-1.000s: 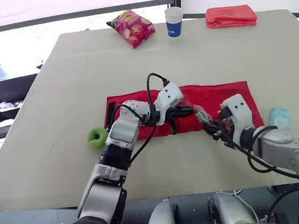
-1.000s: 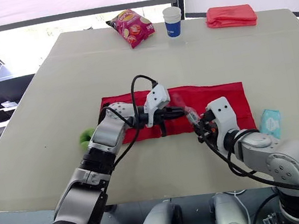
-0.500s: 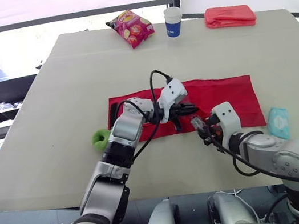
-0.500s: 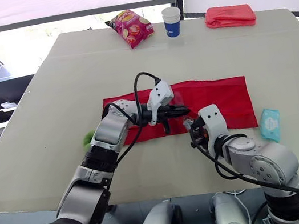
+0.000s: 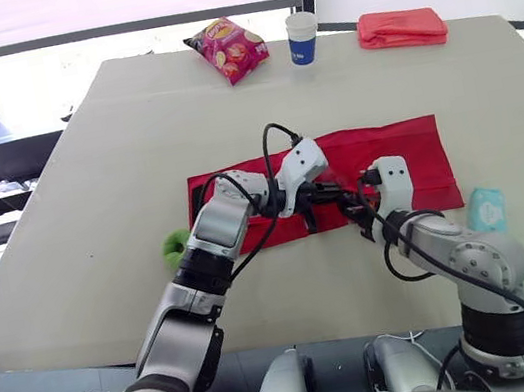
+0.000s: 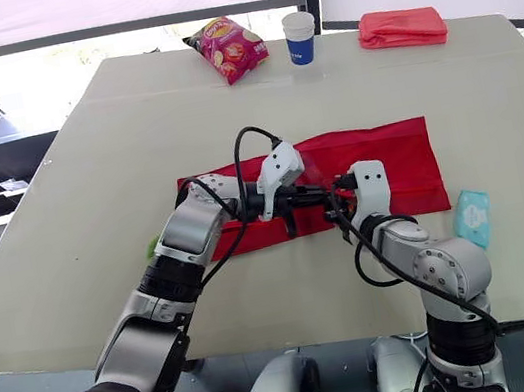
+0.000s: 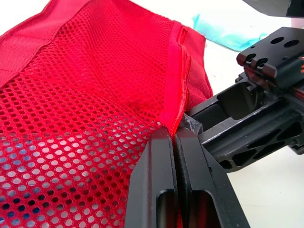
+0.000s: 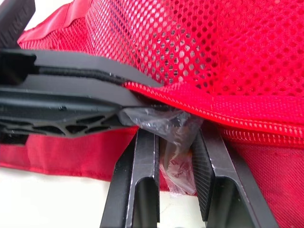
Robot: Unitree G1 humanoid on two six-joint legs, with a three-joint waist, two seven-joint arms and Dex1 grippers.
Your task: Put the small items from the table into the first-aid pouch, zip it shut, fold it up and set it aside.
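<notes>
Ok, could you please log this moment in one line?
left end effector: shut on first-aid pouch edge | right end effector: shut on clear packet at pouch opening | green item, teal packet: on table

The red fabric first-aid pouch (image 7: 71, 118) is open-holed mesh cloth with a tightly woven, ribbed zip tape. The clear crinkled plastic packet (image 8: 166, 124) looks thin and glossy. The left claw (image 7: 174, 136) and right claw (image 8: 173, 142) are matt black moulded plastic. The beige bench (image 5: 88, 186) is smooth and matt; the red-and-yellow foil snack bag (image 5: 230, 48) shines.
</notes>
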